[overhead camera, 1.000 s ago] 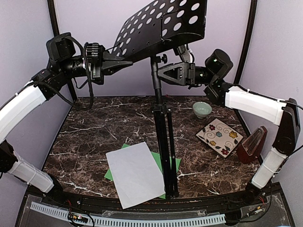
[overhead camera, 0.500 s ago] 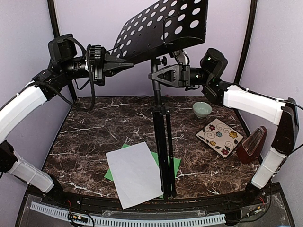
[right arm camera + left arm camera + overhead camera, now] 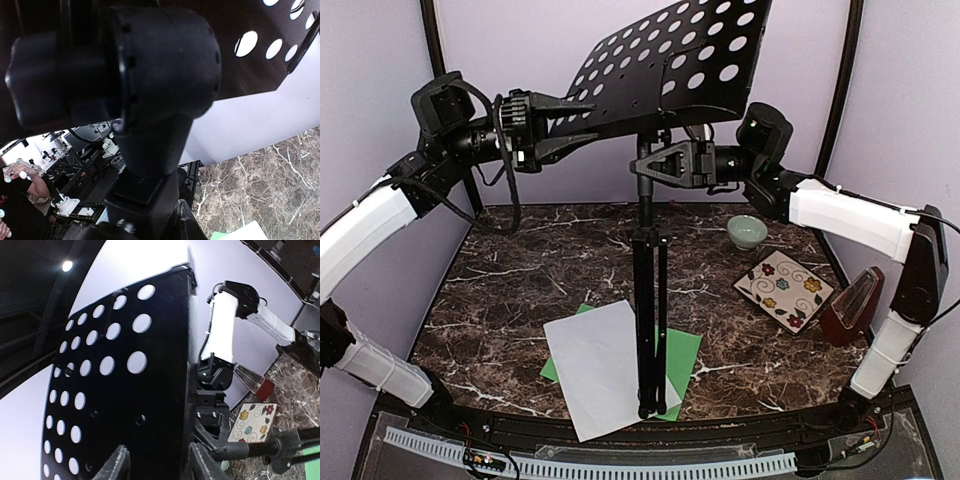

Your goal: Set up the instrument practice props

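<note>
The black perforated music stand (image 3: 670, 65) is held nearly upright, its tripod legs (image 3: 648, 330) folded together. Its foot is over the white sheet (image 3: 605, 365), which lies on the green sheet (image 3: 685, 350); I cannot tell if it touches. My left gripper (image 3: 572, 120) is opening at the desk's left edge; in the left wrist view (image 3: 160, 465) the desk (image 3: 125, 390) sits between its fingers. My right gripper (image 3: 645, 165) is shut on the pole just under the desk. The stand's neck (image 3: 160, 75) fills the right wrist view. The reddish-brown metronome (image 3: 853, 305) stands at the right edge.
A square floral plate (image 3: 785, 290) lies at the right, next to the metronome. A small pale-green bowl (image 3: 747, 231) sits at the back right. The marble tabletop (image 3: 520, 290) ends at purple walls behind and on both sides.
The stand has swung from tilted to nearly upright. Its foot moved left onto the white sheet. Both grippers stayed almost in place, the right still holding on, the left now opening.
</note>
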